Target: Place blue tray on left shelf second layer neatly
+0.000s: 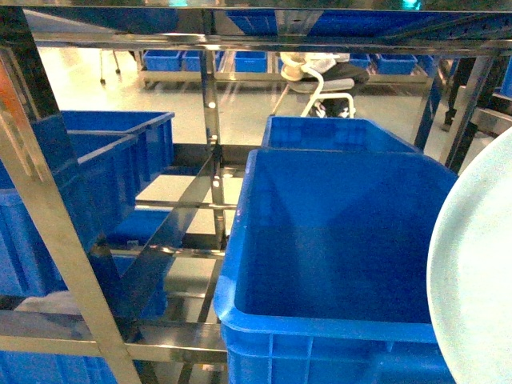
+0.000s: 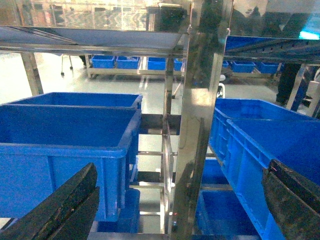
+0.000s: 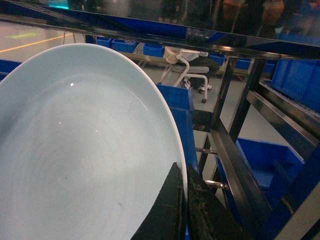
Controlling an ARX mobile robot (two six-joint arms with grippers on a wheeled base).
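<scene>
The blue tray (image 3: 85, 150) is a pale, smooth oval dish that fills the left of the right wrist view, held on edge. My right gripper (image 3: 184, 175) is shut on its rim, one black finger on each face. In the head view the blue tray (image 1: 480, 272) shows only as a pale curve at the right edge, beside a large blue crate. The left shelf (image 1: 56, 232) is a shiny steel rack with angled uprights and bars. My left gripper (image 2: 182, 167) is open and empty, its fingers (image 2: 75, 200) spread wide before a steel upright (image 2: 200, 100).
A deep blue crate (image 1: 336, 240) stands close in front on the right tier, with another (image 1: 336, 132) behind it. More blue crates (image 1: 96, 160) fill the left rack's tier. Crates (image 2: 65, 135) flank the upright on both sides. A white chair (image 1: 320, 88) stands on the floor beyond.
</scene>
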